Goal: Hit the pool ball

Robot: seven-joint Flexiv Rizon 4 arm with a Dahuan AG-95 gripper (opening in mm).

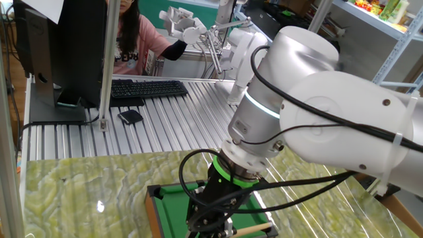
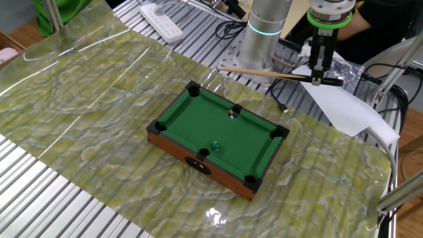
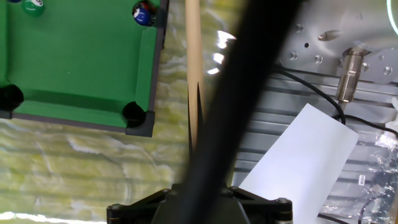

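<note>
The mini green pool table (image 2: 192, 120) lies on the marbled mat. A dark pool ball with a whitish spot (image 2: 232, 114) sits by the far middle pocket; it also shows in the hand view (image 3: 143, 14). A second, greenish ball (image 2: 215, 143) lies near the front rail and shows in the hand view (image 3: 32, 6). My gripper (image 2: 316, 79) hangs beyond the table's far right corner, shut on the long wooden cue stick (image 2: 264, 73), which it holds level above the mat. In the hand view the cue (image 3: 193, 68) runs alongside the table, outside its rail.
A white sheet of paper (image 2: 340, 106) lies under the gripper on the slatted metal bench. Black cables (image 2: 284, 106) trail nearby, and one blurred cable crosses the hand view (image 3: 249, 74). A keyboard (image 1: 147, 88), a monitor and a seated person are at the bench's far side.
</note>
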